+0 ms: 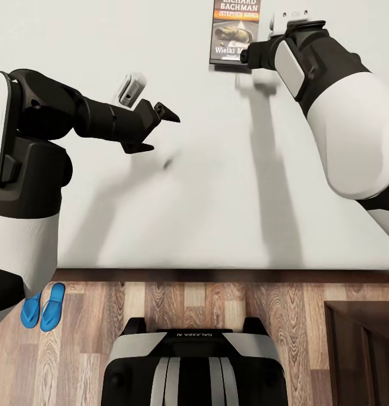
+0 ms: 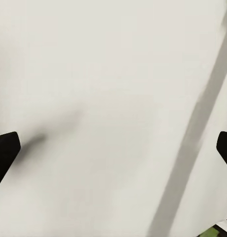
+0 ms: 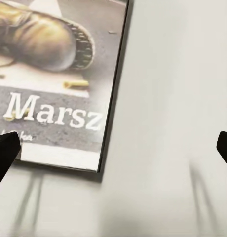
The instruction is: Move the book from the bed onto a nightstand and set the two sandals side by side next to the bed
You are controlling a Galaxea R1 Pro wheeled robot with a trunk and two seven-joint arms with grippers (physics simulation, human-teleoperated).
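Overhead, you have: book flat on the bed, far side, just beside your right gripper; left gripper spread over bare mattress; two sandals paired on the floor. Left wrist: fingers apart. Right wrist: fingers apart, book beneath, untouched.

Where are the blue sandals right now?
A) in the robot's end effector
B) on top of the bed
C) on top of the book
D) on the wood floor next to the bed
D: the two sandals lie side by side on the wood floor, just below the edge of the bed.
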